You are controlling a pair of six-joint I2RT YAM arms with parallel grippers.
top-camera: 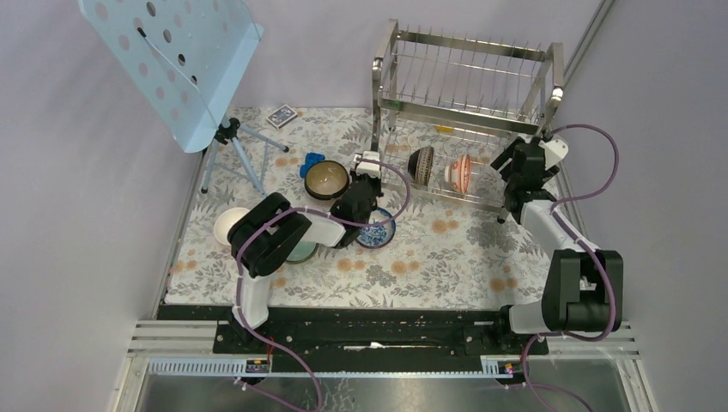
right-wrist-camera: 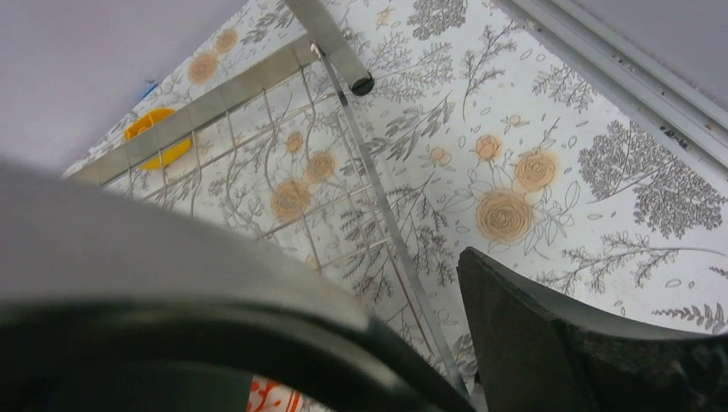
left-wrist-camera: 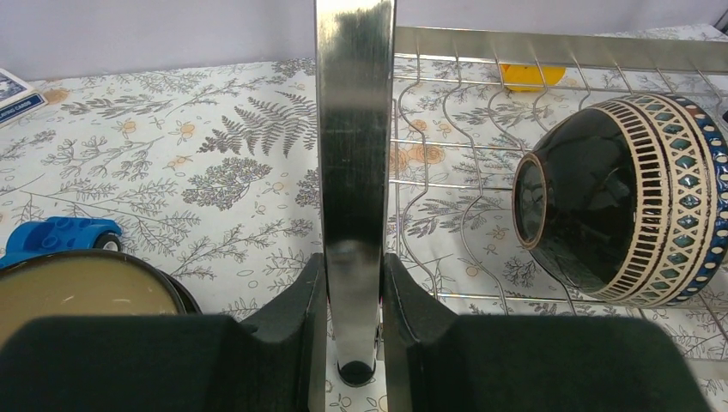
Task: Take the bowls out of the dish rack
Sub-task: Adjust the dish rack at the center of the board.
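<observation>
Clamping the near-left leg (left-wrist-camera: 354,129) of the dish rack (top-camera: 468,60), the left gripper (left-wrist-camera: 354,287) has its two black fingers (left-wrist-camera: 296,313) pressed flat against either side of the steel upright, with no gap showing. The right gripper (top-camera: 520,170) sits at the rack's near-right corner. In its wrist view one dark finger (right-wrist-camera: 567,343) stands just beside the rack's lower wire rail, but the other side is a blur, so its grip cannot be told.

Six bowls are in sight. Two lie on their sides in the rack's lower tier: a dark bowl (left-wrist-camera: 609,197) with a tan-and-blue patterned band, nearer the left leg, and an orange-red patterned bowl (top-camera: 462,174) just to its right. Four sit on the table off the rack's near-left corner:
- a brown bowl (top-camera: 326,178) with a tan inside
- a blue-and-white bowl (top-camera: 376,230)
- a pale green bowl (top-camera: 300,251), partly hidden under the left arm
- a white bowl (top-camera: 230,225), farthest from the rack

The rack's upper tier holds nothing.

One yellow piece (left-wrist-camera: 532,75) lies on the table under the rack's far side, and one blue toy (top-camera: 312,161) lies left of the rack. One card pack (top-camera: 282,116) and one pale blue music stand (top-camera: 172,60) on a tripod sit farther left. The table (top-camera: 429,266) wears a cloth printed with grey ferns and orange roses, and plain pale lilac walls close it in.
</observation>
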